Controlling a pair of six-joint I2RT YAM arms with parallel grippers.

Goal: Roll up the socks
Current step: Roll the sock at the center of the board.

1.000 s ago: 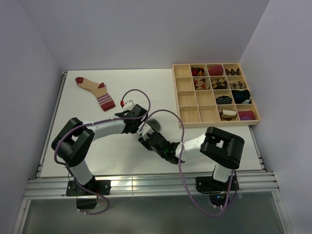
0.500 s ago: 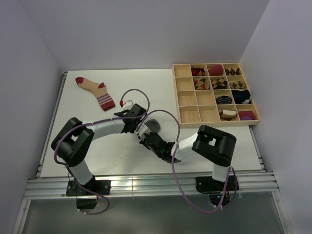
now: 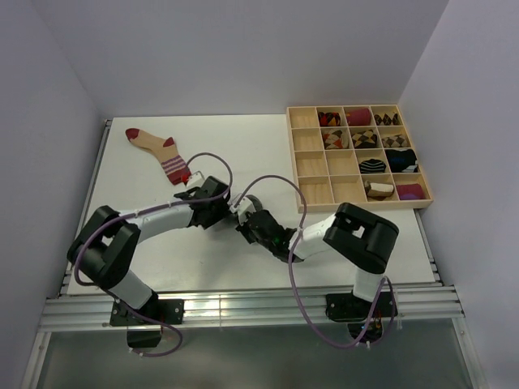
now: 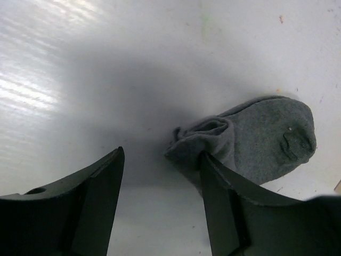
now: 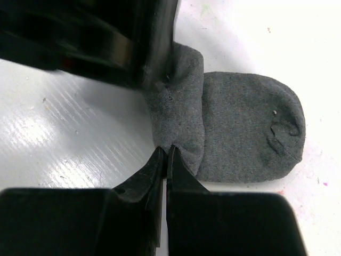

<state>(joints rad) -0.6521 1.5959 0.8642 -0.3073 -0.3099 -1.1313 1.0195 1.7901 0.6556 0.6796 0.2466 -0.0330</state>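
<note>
On table (image 3: 146,259), two socks (image 5: 245,125) (image 3: 160,152) (one grey)

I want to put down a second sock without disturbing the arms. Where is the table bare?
Crowded: the centre, where the left pincer and right pincer meet at the grey sock. Bare: the far strip of the table between the striped sock and the tray; also the near strip, between the grey sock and the table's front edge.
</note>
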